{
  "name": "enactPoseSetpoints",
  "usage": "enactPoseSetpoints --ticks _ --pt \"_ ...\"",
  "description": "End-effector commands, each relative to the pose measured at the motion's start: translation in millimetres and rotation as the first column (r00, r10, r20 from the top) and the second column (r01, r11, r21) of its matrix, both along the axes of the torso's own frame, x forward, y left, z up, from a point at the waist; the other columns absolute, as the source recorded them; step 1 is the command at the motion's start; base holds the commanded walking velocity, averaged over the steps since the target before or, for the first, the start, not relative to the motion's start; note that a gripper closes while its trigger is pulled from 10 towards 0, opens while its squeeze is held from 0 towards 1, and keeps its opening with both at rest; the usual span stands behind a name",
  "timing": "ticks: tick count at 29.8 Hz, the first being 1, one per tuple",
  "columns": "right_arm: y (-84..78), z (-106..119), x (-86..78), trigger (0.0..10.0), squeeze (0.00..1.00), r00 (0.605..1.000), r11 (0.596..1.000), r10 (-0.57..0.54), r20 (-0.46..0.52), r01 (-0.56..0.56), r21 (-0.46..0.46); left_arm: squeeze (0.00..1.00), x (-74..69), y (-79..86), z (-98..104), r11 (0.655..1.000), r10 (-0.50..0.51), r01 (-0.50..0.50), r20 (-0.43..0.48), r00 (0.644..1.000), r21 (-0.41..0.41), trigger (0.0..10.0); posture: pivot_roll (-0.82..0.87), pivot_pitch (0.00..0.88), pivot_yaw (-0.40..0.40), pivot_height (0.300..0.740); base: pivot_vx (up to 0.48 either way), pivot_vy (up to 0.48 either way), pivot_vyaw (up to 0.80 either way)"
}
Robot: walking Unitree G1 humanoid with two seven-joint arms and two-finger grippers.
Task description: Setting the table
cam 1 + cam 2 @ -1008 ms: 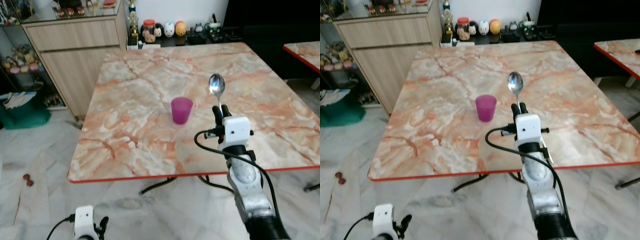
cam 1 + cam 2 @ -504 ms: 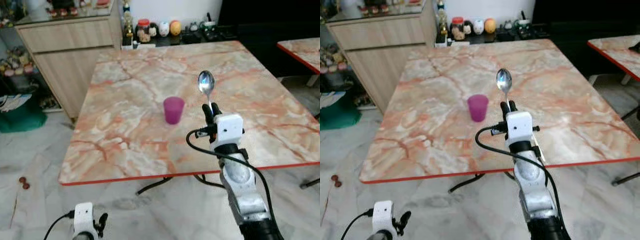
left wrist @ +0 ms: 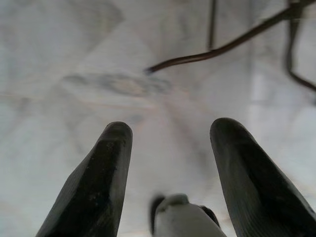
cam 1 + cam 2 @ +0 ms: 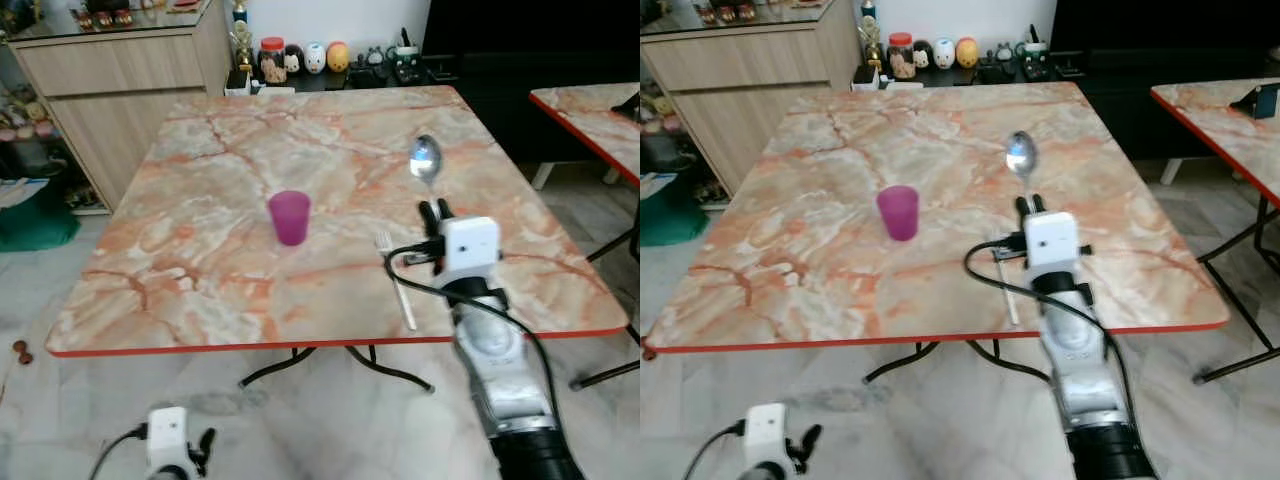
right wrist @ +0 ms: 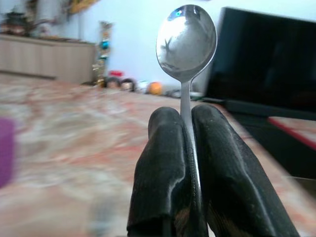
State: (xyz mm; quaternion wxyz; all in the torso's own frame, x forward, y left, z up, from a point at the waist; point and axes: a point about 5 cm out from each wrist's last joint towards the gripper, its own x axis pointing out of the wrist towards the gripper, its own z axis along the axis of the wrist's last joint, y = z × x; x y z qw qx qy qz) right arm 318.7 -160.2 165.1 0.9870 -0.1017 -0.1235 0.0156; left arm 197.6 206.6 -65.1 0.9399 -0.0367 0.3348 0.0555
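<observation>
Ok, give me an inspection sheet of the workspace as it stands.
Surface: marble table, red-edged.
Job's things: purple cup upright mid-table; fork flat near the front edge; spoon held bowl-up.
Clutter: nothing seen on the table.
Grippers: right gripper shut on the spoon above the table; left gripper open, low over the floor.
Cables: black cable looping at the right wrist.
Surroundings: cabinet, figurines, second table.

You've got bright, even room light and soft shadows; glare glints off the spoon [image 5: 186, 37], and its background plus the left wrist view look blurry.
</observation>
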Motion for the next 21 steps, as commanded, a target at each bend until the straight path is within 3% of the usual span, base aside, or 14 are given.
enactPoseSetpoints --ticks 1,21 --pt "9.2 6.4 0.6 10.0 0.00 0.999 0.999 0.029 0.020 -0.030 0.019 0.00 -1.6 7.1 0.2 1.000 0.006 -0.006 -0.009 1.000 0.023 10.0 -0.08 0.000 0.035 0.707 0.000 -0.480 0.00" --pt "9.5 10.2 3.3 10.0 0.00 0.999 0.999 0.029 0.025 -0.030 0.023 0.00 0.3 6.5 1.1 1.000 0.004 -0.004 -0.005 1.000 0.023 10.0 -0.08 0.000 0.035 0.707 0.000 -0.480 0.00"
